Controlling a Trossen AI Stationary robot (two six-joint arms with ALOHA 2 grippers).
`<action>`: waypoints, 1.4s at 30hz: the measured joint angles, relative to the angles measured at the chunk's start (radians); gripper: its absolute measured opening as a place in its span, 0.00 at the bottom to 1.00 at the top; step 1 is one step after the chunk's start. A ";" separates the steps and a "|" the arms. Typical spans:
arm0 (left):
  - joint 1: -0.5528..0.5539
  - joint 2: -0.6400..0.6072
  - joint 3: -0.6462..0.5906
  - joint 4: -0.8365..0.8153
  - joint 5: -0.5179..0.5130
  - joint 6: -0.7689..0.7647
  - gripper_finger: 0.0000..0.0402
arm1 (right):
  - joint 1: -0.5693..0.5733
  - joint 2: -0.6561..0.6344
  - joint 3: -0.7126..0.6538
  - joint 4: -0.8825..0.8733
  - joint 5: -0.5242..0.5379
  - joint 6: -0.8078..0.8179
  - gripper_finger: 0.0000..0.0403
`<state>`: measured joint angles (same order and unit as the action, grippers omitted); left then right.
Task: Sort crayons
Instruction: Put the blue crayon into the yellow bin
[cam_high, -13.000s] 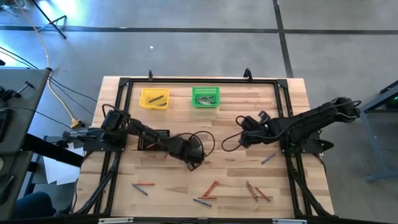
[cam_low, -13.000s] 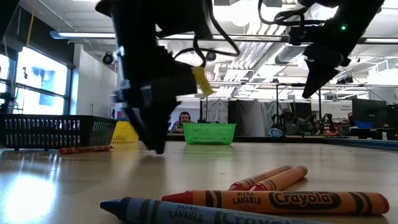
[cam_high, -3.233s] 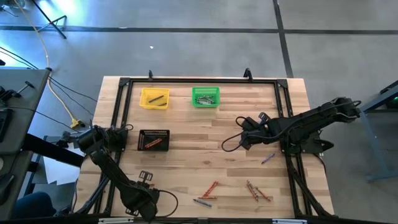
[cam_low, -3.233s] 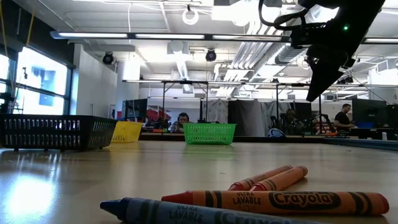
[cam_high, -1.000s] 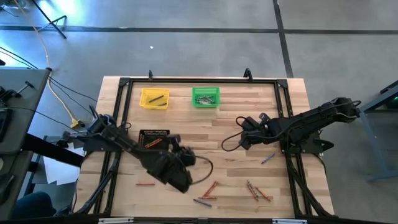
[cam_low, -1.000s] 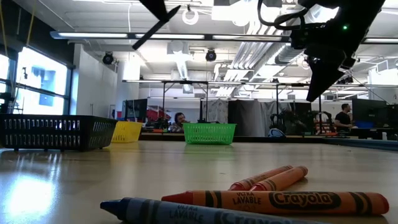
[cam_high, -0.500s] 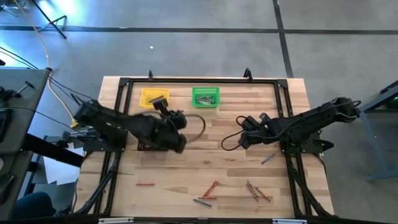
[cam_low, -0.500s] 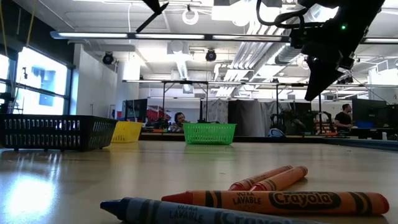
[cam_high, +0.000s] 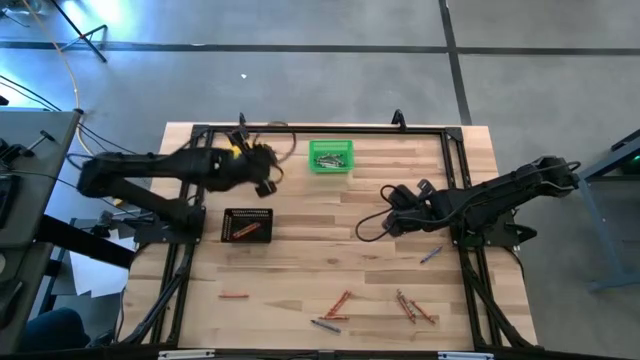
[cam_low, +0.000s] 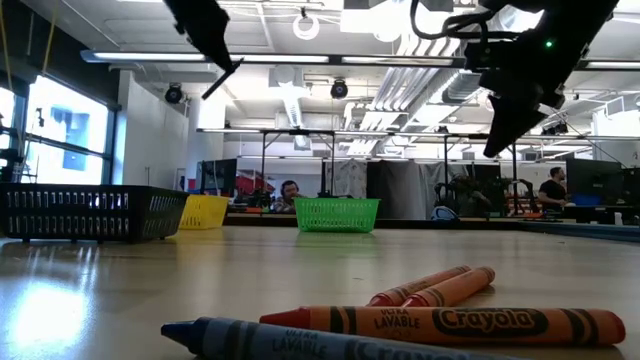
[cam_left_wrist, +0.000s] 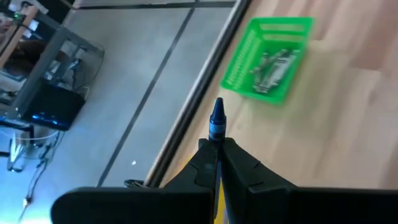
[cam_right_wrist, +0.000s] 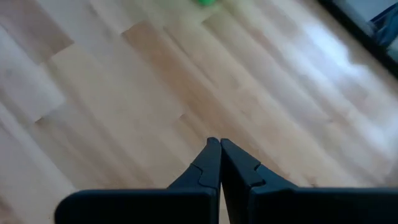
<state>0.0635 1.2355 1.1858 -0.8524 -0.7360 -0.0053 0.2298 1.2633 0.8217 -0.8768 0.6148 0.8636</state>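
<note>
My left gripper (cam_high: 258, 160) hangs above the yellow bin (cam_high: 235, 152), which my arm mostly hides, and is shut on a blue crayon (cam_left_wrist: 216, 117). In the low view it shows high at the upper left (cam_low: 222, 68). My right gripper (cam_high: 388, 225) hovers shut and empty over the table's right middle (cam_right_wrist: 219, 144). Loose crayons lie on the near half of the table: an orange-red one (cam_high: 233, 296), a pair (cam_high: 340, 302), a grey one (cam_high: 325, 325), a few (cam_high: 412, 308), a blue-grey one (cam_high: 430, 256). My left gripper pinches the blue crayon between its two fingers (cam_left_wrist: 239, 165). The crayon lies along them, its pointed tip (cam_left_wrist: 217, 107) sticking out past the fingertips toward the table's far edge. It is lifted clear and slants downward. The fingers hide the rest of it.
The green bin (cam_high: 331, 156) with several grey crayons stands at the far middle. The black mesh bin (cam_high: 247, 226) holds orange-red crayons. A black frame (cam_high: 205, 130) runs along the table's edges. Close to the low camera lie orange crayons (cam_low: 440, 325) and a blue one (cam_low: 280, 340).
My left gripper has swung from the table's near middle up and toward the far left, past the black bin, to above the yellow bin, carrying the blue crayon clear of the table.
</note>
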 joint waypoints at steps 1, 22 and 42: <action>0.033 -0.017 -0.023 0.034 0.015 0.028 0.00 | 0.000 0.000 0.000 0.000 0.025 0.000 0.00; 0.634 -0.082 -0.317 0.529 0.455 0.261 0.00 | -0.224 0.000 0.000 0.031 0.466 -0.096 0.00; 0.788 -0.079 -0.516 0.638 0.559 -0.032 0.00 | -0.607 0.000 0.000 0.257 0.562 -0.240 0.00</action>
<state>0.8510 1.1564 0.6695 -0.2146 -0.1770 -0.0377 -0.3776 1.2633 0.8219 -0.6201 1.1767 0.6234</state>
